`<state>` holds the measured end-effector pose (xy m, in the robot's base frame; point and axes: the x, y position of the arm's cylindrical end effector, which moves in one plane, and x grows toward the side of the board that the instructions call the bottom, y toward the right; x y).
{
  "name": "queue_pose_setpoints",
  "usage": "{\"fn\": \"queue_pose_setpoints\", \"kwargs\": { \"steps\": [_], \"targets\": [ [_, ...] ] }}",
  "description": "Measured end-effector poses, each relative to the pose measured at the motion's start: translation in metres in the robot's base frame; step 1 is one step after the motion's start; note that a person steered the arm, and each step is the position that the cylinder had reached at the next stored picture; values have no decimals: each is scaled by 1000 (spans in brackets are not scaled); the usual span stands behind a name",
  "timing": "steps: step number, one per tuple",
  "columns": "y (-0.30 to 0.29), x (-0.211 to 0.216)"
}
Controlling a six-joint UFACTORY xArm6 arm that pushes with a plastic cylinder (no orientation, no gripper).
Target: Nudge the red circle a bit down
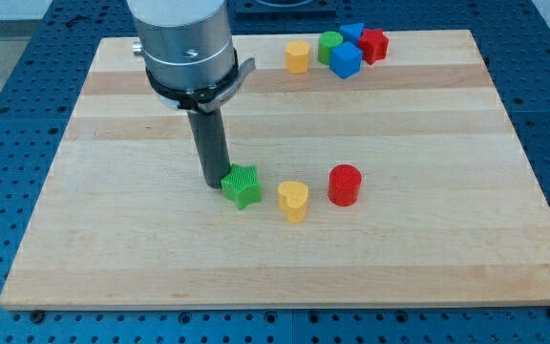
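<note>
Tip [216, 182] of my rod sits on the wooden board [113, 239], touching or just beside the left edge of the green star [243, 185]. There is no claw on this arm, only the rod, so I have nothing spread or pinched to report. Right of the star lies the yellow heart [294, 201], then the red circle [345, 184], well apart from my tip. Near the top edge I see a yellow block [298, 56], green circle [329, 44], two blue blocks [346, 60] [353, 32] and a red block [374, 45] clustered.
</note>
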<state>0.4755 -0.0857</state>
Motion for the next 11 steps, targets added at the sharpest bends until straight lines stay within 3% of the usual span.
{"fn": "queue_pose_setpoints", "kwargs": {
  "steps": [3,4,5,7,8,11],
  "targets": [
    [2,12],
    [2,5],
    [7,-30],
    [155,-51],
    [202,-43],
    [168,-12]
  ]
}}
